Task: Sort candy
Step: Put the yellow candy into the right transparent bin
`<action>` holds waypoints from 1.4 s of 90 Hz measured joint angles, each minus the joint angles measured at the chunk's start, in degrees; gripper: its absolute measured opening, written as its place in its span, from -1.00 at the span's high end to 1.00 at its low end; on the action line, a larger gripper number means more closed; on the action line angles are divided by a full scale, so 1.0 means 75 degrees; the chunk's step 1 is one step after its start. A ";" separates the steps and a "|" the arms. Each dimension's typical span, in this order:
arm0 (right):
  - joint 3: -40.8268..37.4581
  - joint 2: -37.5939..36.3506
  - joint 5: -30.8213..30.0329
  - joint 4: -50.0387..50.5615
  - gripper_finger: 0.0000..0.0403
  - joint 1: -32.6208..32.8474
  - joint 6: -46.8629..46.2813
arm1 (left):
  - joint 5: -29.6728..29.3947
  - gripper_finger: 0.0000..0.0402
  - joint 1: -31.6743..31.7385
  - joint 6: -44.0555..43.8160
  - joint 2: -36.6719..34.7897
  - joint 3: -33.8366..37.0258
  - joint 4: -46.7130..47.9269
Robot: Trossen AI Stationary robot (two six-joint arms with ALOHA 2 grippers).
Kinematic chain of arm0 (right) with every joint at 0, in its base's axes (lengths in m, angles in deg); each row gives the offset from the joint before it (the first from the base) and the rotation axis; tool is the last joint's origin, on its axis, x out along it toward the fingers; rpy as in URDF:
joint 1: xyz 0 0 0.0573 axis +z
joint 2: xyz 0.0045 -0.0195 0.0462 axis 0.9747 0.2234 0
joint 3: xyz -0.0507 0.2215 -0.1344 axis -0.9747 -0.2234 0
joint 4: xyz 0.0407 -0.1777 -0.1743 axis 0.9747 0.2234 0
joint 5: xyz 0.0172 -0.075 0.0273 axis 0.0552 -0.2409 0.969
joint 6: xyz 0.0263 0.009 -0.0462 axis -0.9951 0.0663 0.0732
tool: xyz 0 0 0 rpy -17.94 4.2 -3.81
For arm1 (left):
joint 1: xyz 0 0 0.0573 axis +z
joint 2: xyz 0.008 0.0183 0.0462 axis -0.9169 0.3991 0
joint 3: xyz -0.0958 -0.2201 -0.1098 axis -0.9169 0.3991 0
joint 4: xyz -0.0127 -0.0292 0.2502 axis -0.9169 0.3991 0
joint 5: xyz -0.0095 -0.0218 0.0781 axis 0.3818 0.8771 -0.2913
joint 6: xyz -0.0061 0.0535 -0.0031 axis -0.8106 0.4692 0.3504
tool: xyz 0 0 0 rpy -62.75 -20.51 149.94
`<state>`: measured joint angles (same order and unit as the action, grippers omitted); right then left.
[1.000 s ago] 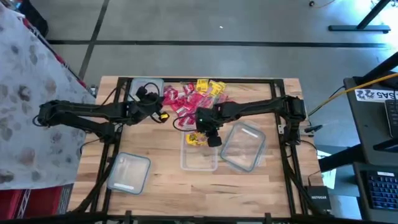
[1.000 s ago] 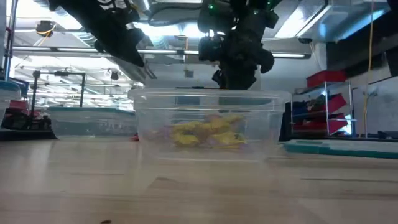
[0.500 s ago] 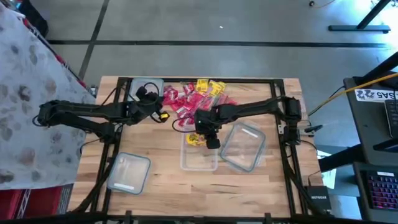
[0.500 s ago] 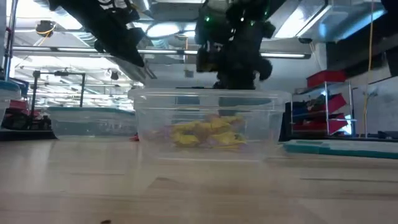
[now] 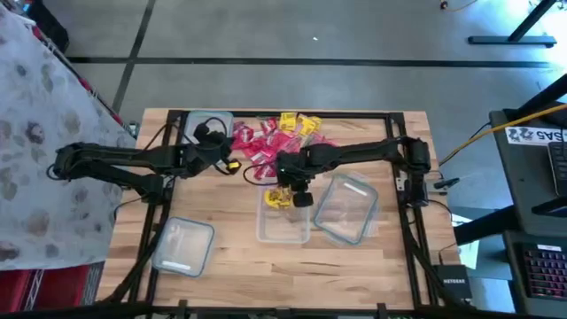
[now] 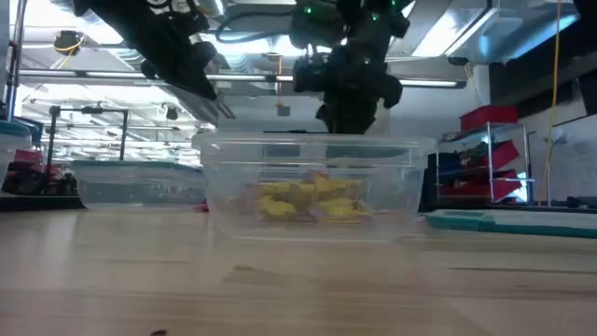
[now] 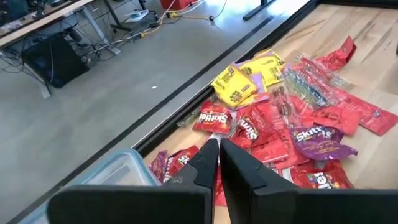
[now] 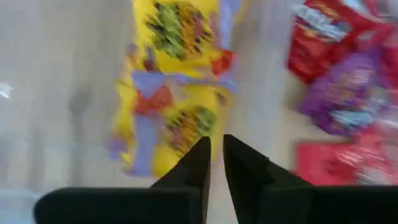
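High view: right gripper [image 5: 299, 193] clenched and empty, hanging over the middle tub's [image 5: 284, 229] far end, where yellow candy [image 5: 280, 198] lies; left gripper [image 5: 232, 165] also clenched, empty, beside the loose candy pile [image 5: 275, 142] at the desk's [image 5: 248, 266] far edge.

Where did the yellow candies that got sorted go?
In the high view, the yellow candies lie in the far end of the clear middle tub, right under the right tool and just in front of the red candy pile.
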<state>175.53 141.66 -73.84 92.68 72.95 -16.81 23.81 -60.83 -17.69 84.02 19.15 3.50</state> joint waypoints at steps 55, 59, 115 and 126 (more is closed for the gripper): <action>-0.0692 -0.0116 -0.0281 -0.2017 0.17 -0.4108 0.1840 | 0.0003 1.00 -0.0006 -0.0014 0.0001 0.0000 0.0130; -0.0762 0.0015 -0.0424 -0.2192 0.07 -0.4237 0.1887 | 0.0000 1.00 -0.0006 -0.0012 0.0002 0.0000 0.0133; -0.0775 0.1165 -0.0444 -0.3012 0.33 -0.4686 0.2239 | 0.0002 1.00 0.0015 -0.0245 -0.0001 0.0000 0.0086; -0.0774 0.1165 0.0159 -0.2905 0.72 -0.4702 0.1876 | 0.0003 1.00 0.0012 -0.0237 0.0002 0.0000 0.0086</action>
<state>169.73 150.40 -72.65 70.90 37.69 -2.74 23.83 -60.74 -19.47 84.03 19.15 4.14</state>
